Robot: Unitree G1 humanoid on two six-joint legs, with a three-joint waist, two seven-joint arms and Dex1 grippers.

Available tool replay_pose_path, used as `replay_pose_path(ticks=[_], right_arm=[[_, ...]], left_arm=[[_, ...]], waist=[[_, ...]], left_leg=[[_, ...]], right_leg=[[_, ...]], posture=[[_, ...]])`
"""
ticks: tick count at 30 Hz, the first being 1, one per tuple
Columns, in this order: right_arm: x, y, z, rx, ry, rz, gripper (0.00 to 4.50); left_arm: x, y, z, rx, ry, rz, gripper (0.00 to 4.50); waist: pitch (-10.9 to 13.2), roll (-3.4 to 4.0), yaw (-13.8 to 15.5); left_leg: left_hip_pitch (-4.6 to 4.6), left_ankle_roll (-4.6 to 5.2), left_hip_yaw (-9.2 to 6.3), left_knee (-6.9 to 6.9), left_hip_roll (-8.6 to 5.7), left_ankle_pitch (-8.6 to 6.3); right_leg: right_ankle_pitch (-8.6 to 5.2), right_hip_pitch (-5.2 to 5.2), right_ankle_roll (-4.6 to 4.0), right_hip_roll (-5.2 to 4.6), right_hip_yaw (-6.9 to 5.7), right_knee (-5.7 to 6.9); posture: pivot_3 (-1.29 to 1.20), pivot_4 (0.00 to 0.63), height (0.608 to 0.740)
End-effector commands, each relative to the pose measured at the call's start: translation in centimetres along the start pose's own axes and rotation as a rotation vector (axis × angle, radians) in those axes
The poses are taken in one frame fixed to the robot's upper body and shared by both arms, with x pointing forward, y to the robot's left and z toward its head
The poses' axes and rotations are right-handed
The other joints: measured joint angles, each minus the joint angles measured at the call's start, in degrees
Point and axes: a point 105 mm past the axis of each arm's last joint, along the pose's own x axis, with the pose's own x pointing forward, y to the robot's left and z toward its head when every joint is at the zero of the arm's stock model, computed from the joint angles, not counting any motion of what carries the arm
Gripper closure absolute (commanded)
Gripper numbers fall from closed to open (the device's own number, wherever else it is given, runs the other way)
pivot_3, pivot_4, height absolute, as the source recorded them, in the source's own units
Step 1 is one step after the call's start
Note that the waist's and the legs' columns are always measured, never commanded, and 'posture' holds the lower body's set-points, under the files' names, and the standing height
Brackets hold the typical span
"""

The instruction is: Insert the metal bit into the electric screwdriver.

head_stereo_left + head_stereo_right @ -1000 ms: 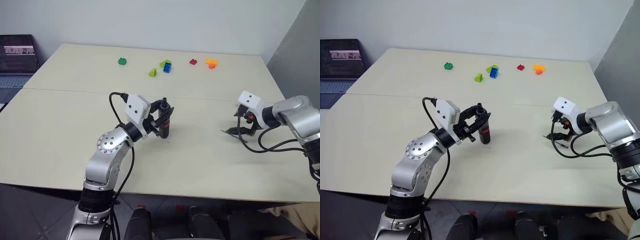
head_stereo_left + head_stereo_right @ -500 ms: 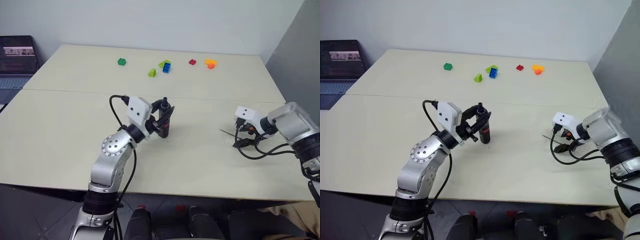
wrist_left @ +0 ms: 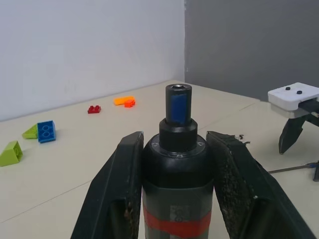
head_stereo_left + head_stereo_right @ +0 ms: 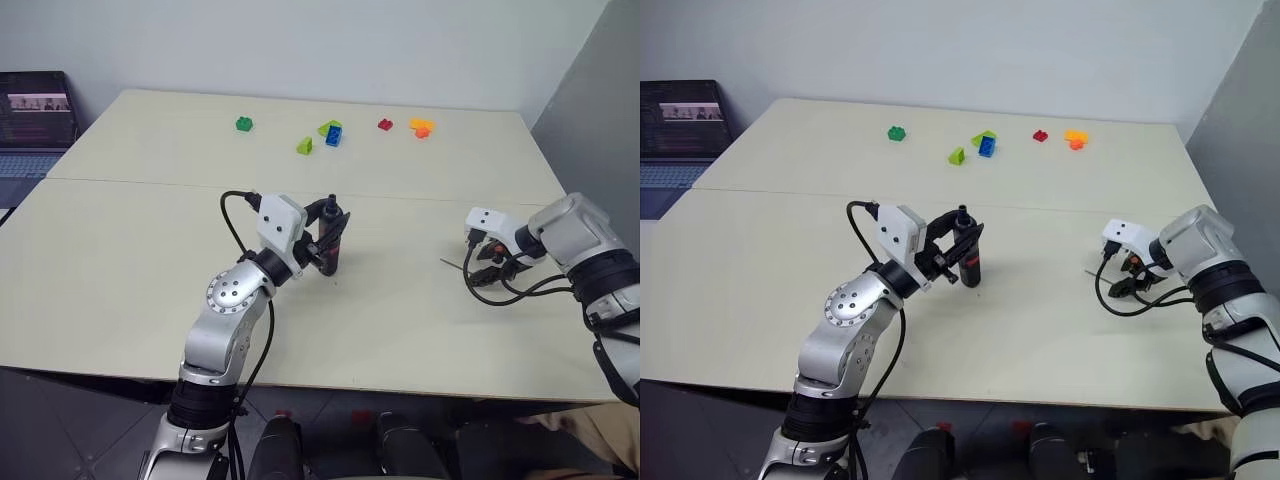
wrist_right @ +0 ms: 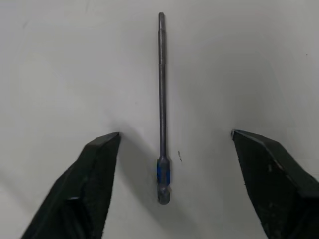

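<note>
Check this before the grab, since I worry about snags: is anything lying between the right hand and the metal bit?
Nothing visible. The metal bit lies bare on the table, between the open fingers of the right hand.

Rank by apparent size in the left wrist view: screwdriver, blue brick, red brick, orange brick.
1. Screwdriver, by far the largest, though it sits right at the camera.
2. Blue brick.
3. Orange brick.
4. Red brick.
The orange and red bricks lie farther back, so their ranking is unsure.
</note>
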Motion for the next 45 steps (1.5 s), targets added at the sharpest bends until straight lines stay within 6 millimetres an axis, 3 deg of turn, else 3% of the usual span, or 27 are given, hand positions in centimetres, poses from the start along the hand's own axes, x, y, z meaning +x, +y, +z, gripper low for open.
replay_pose_path(ticks=[1,12,16,23,29,33,39,45], right_arm=[[0.1,-0.1,-0.1,-0.004,0.007,-0.001,1.82],[0.2,0.4,0.1,-0.024,0.001,0.012,4.47],[0.1,0.5,0.3,-0.018,-0.013,0.021,4.50],[-1.1,0.6,2.8,0.017,-0.165,0.008,4.50],[-3.8,1.0,7.1,0.083,-0.461,-0.046,4.50],[-6.9,2.2,11.0,0.119,-0.786,-0.017,4.50],[-10.9,4.8,13.9,0.087,-1.211,0.073,4.50],[-13.4,6.7,15.2,0.106,-1.405,0.190,4.50]], left_arm=[[0.1,-0.6,0.1,0.000,-0.011,-0.015,2.87],[0.0,-0.5,0.0,0.009,-0.009,-0.007,2.87],[0.0,-0.6,0.0,0.013,-0.009,-0.008,2.87],[0.3,-0.5,1.2,0.029,-0.044,-0.015,2.87],[1.5,-0.8,4.0,-0.005,-0.128,-0.015,2.87],[2.2,-0.9,5.0,-0.042,-0.153,-0.003,2.87],[1.9,-1.9,4.4,-0.066,-0.118,-0.050,2.87],[1.2,-1.5,2.9,-0.061,-0.065,-0.061,2.87]], waist=[[0.00,0.00,-0.02],[0.00,0.00,-0.11],[0.00,0.00,-0.11],[0.03,0.05,-0.28],[0.11,0.13,-0.28],[0.11,0.14,-0.34],[0.11,0.14,-0.73],[0.16,0.21,-1.08]], left_leg=[[0.00,0.00,0.00,0.00,0.00,0.00],[0.07,0.00,0.00,0.00,0.00,0.00],[0.07,0.00,0.00,0.00,0.00,0.00],[0.06,0.00,0.00,-0.03,0.00,0.00],[-0.10,0.00,-0.05,-0.02,-0.01,0.00],[-0.12,0.00,-0.08,-0.07,-0.01,0.00],[-0.12,0.00,-0.13,-0.12,0.00,0.00],[-0.13,0.00,-0.15,-0.10,0.00,0.00]], right_leg=[[0.00,0.00,0.00,0.00,0.00,0.00],[0.02,0.03,0.03,0.00,0.01,0.05],[0.02,0.03,0.03,0.00,0.01,0.04],[0.02,0.00,0.03,0.00,0.01,0.05],[0.02,-0.07,0.03,0.00,-0.03,0.03],[0.02,-0.10,0.03,0.01,-0.05,0.03],[0.01,-0.09,0.03,0.02,-0.10,0.02],[0.02,-0.09,0.03,0.02,-0.11,0.07]], posture=[[0.00,0.150,0.740],[0.00,0.150,0.740],[0.00,0.150,0.740],[0.00,0.150,0.740],[0.00,0.150,0.740],[0.00,0.150,0.740],[0.00,0.150,0.740],[0.00,0.150,0.740]])
